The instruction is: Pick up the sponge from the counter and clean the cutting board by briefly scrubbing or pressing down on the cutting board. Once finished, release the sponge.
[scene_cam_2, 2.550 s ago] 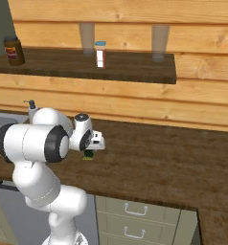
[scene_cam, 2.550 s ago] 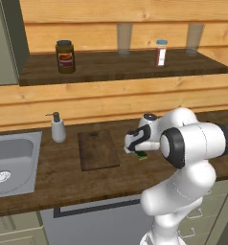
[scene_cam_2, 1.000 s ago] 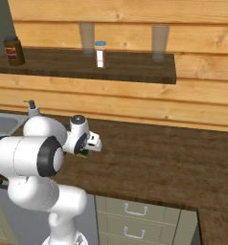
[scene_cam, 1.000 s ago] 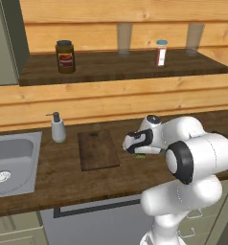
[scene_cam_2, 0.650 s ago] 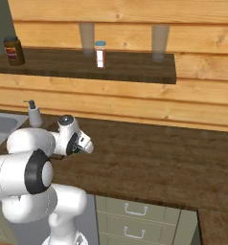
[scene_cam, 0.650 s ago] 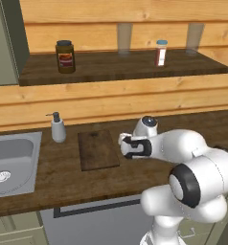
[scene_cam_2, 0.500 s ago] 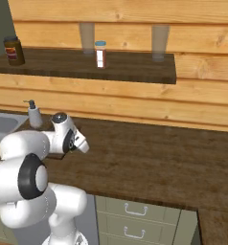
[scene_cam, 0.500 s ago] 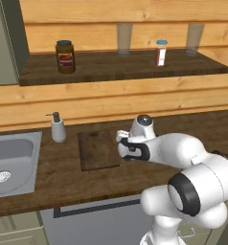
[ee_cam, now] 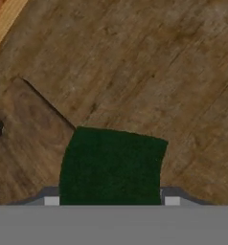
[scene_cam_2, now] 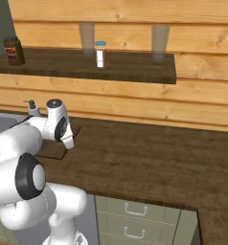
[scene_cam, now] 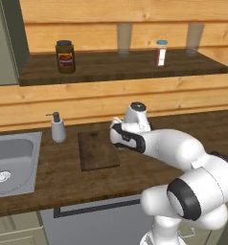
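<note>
1. The gripper (scene_cam: 117, 139) is raised over the right edge of the cutting board (scene_cam: 97, 150), with the white arm reaching in from the lower right of the left base view.
2. In the hand view the sponge (ee_cam: 111, 165) shows its dark green top (the yellow layer is hidden) between the two finger tips, so the jaws are partly closed around it and it is held.
3. Under the sponge, the hand view shows a corner of the board meeting the counter (ee_cam: 149, 72); the sponge is held above that edge.
4. The board lies flat on the counter, between the sink (scene_cam: 13, 160) and the arm.
5. A soap dispenser (scene_cam: 57, 128) stands near the board's far left corner, beside the sink.
6. On the shelf (scene_cam: 120, 67) above stand a dark jar (scene_cam: 64, 56), a small bottle (scene_cam: 160, 52) and two glasses (scene_cam: 124, 39).
</note>
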